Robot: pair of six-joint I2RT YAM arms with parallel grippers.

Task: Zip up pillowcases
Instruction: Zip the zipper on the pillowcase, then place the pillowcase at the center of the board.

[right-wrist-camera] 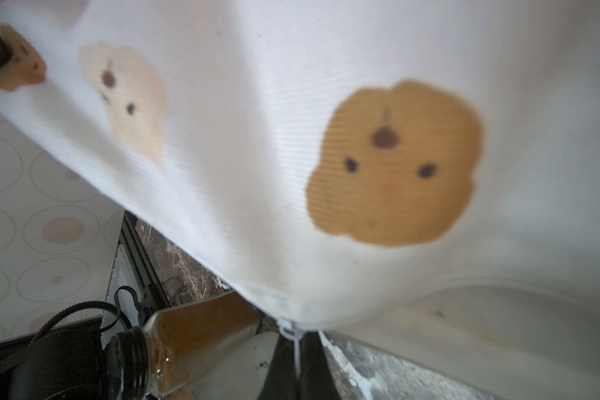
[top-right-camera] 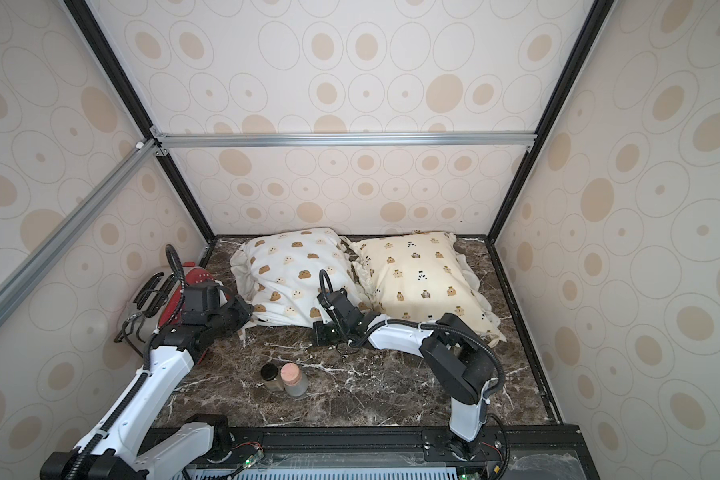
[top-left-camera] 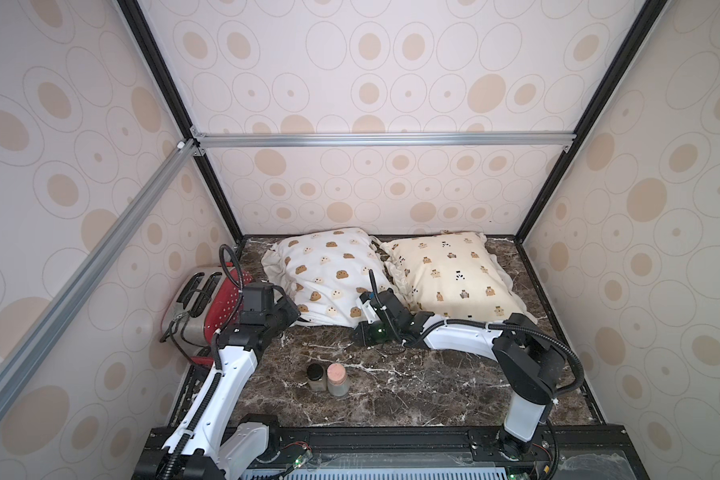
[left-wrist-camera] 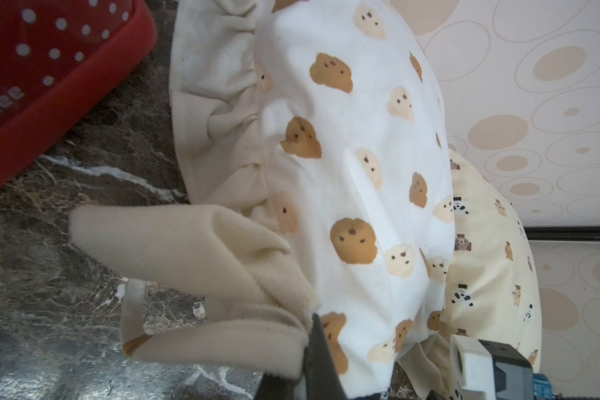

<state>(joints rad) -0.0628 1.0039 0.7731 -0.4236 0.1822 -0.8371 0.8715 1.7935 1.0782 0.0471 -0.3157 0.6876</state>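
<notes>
Right now your left gripper (left-wrist-camera: 307,360) is clamped on the cream ruffle (left-wrist-camera: 187,242) at the 7 o'clock corner of the plump white fabric pillowcase with brown and cream bears (top-left-camera: 329,278), probably anchoring it so the seam pulls taut. Your right gripper (right-wrist-camera: 294,339) is pinched on the small white zipper pull (right-wrist-camera: 288,327) at the near, 5 o'clock edge. This pillowcase lies at 12 o'clock on the dark marble tabletop (top-left-camera: 412,386), touching the cream-yellow bear-and-panda pillowcase (top-left-camera: 449,274) at its 3 o'clock. You cannot tell how much zip remains open.
</notes>
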